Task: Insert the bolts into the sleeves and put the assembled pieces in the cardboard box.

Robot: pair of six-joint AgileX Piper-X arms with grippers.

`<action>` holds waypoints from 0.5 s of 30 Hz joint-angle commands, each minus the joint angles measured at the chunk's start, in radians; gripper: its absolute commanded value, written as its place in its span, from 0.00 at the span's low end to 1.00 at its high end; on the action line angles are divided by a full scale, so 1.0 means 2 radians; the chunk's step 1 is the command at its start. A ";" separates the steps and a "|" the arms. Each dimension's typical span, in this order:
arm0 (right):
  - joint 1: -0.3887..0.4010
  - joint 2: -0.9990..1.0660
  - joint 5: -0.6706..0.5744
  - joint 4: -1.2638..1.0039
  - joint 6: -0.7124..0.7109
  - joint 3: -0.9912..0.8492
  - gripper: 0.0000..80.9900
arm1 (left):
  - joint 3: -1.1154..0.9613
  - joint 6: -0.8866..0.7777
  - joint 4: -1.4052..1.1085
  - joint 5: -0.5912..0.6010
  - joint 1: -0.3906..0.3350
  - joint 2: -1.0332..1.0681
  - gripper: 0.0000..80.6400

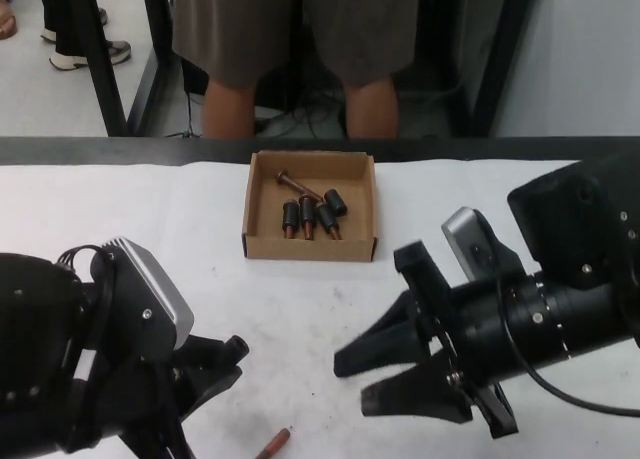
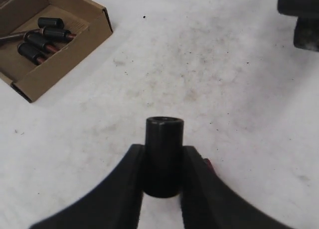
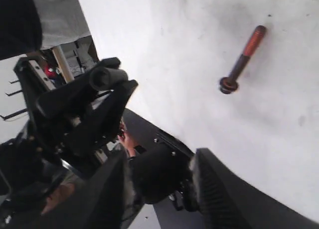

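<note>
Your left gripper (image 2: 164, 154) pinched tight on sleeve (image 2: 164, 136). Right gripper (image 1: 355, 381) spread wide, holding nothing. Loose bolt (image 3: 242, 59) flat on bench (image 1: 150, 209) beside left gripper. Cardboard box (image 1: 262, 247) far side.

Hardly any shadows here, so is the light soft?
Seemingly so. High view: only dim shade inside the cardboard box. Left wrist view: a thin dark line under the box wall, slight sheen atop the sleeve. Right wrist view: the bolt casts a faint smudge.
</note>
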 commanded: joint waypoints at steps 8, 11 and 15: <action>0.000 -0.006 -0.004 0.093 -0.341 0.000 0.26 | -0.001 0.004 -0.014 -0.012 -0.002 -0.006 0.01; 0.000 -0.006 0.001 0.111 -0.433 -0.006 0.28 | -0.001 0.004 -0.014 -0.012 -0.002 -0.006 0.01; 0.011 -0.006 0.070 0.178 -0.583 -0.031 0.37 | -0.001 0.004 -0.013 -0.012 -0.002 -0.006 0.01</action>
